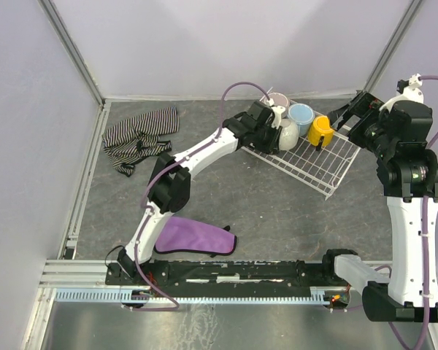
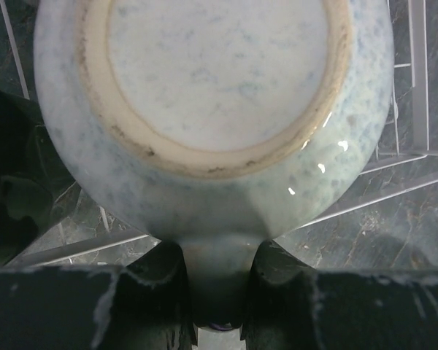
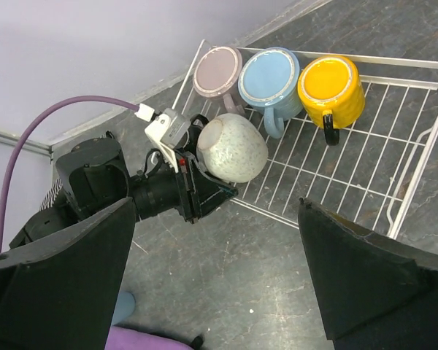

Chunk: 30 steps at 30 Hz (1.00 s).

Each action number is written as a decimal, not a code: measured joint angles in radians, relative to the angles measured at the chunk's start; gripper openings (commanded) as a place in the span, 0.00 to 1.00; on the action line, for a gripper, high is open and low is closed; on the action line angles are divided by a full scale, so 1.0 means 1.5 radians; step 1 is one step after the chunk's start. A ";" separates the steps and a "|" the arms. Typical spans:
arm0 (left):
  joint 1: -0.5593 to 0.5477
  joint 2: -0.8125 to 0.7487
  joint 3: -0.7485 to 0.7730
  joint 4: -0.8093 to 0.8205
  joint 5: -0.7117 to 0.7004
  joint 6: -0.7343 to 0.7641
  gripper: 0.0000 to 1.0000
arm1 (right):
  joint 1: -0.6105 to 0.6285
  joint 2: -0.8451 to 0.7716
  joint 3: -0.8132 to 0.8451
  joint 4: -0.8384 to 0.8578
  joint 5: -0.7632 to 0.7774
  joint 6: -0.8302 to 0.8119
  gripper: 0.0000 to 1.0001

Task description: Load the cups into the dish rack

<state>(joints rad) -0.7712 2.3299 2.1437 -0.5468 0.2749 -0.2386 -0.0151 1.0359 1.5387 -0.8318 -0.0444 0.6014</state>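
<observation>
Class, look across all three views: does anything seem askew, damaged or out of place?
Nothing spilled or broken. The speckled mug is tipped sideways, base showing, gripped by its handle in the left gripper at the dish rack's left end. The striped cloth lies crumpled at far left.

Left arm reaches forward, left hand (image 1: 276,128) clamped on a speckled cup (image 1: 287,136); right arm upright, right hand (image 3: 217,219) spread open.

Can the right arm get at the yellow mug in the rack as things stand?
Probably yes. The right tool is open near the dish rack, nothing lies between it and the yellow mug, and the left tool holds its speckled cup further left.
</observation>
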 measured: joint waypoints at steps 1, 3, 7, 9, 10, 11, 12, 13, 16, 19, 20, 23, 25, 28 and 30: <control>-0.004 0.001 0.004 -0.006 -0.008 0.011 0.03 | 0.000 0.000 0.000 -0.001 0.000 -0.002 0.99; -0.011 0.001 0.005 -0.009 -0.016 0.030 0.03 | 0.000 0.000 0.000 -0.003 0.000 -0.004 0.99; -0.026 0.001 0.008 -0.011 -0.033 0.072 0.03 | 0.000 0.000 0.000 -0.006 0.000 -0.006 0.99; -0.033 0.006 0.018 -0.016 -0.038 0.089 0.03 | 0.000 0.000 0.000 -0.010 0.000 -0.006 0.99; -0.035 0.011 0.025 -0.018 -0.037 0.094 0.03 | 0.000 0.000 0.000 -0.011 0.000 -0.006 0.99; -0.039 0.019 0.034 -0.018 -0.037 0.102 0.03 | 0.000 0.000 0.000 -0.012 0.000 -0.008 0.99; -0.042 0.026 0.042 -0.017 -0.036 0.108 0.03 | 0.000 0.000 0.000 -0.012 -0.001 -0.010 0.99; -0.045 0.034 0.050 -0.017 -0.036 0.115 0.03 | 0.000 0.001 0.000 -0.012 -0.001 -0.011 0.99; -0.050 0.056 0.079 -0.018 -0.030 0.141 0.03 | 0.000 0.005 0.000 -0.014 -0.005 -0.014 0.98; -0.052 0.080 0.109 -0.020 -0.025 0.156 0.03 | 0.000 0.018 0.000 -0.020 -0.007 -0.019 0.98; -0.052 0.087 0.115 -0.021 -0.025 0.160 0.03 | 0.000 0.024 0.000 -0.023 -0.008 -0.021 0.98; -0.052 0.104 0.136 -0.023 -0.026 0.169 0.03 | 0.000 0.038 0.000 -0.035 -0.011 -0.027 0.98; -0.051 0.113 0.145 -0.022 -0.027 0.172 0.03 | 0.000 0.045 0.000 -0.041 -0.012 -0.031 0.98; -0.051 0.121 0.153 -0.020 -0.030 0.187 0.03 | 0.000 0.052 0.000 -0.046 -0.017 -0.033 0.98; -0.051 0.122 0.155 -0.020 -0.032 0.198 0.03 | 0.000 0.054 0.000 -0.046 -0.018 -0.034 0.98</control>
<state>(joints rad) -0.8478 2.5130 2.3756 -0.5766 0.2276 0.0586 -0.0151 1.1172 1.5387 -0.9005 -0.0715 0.5510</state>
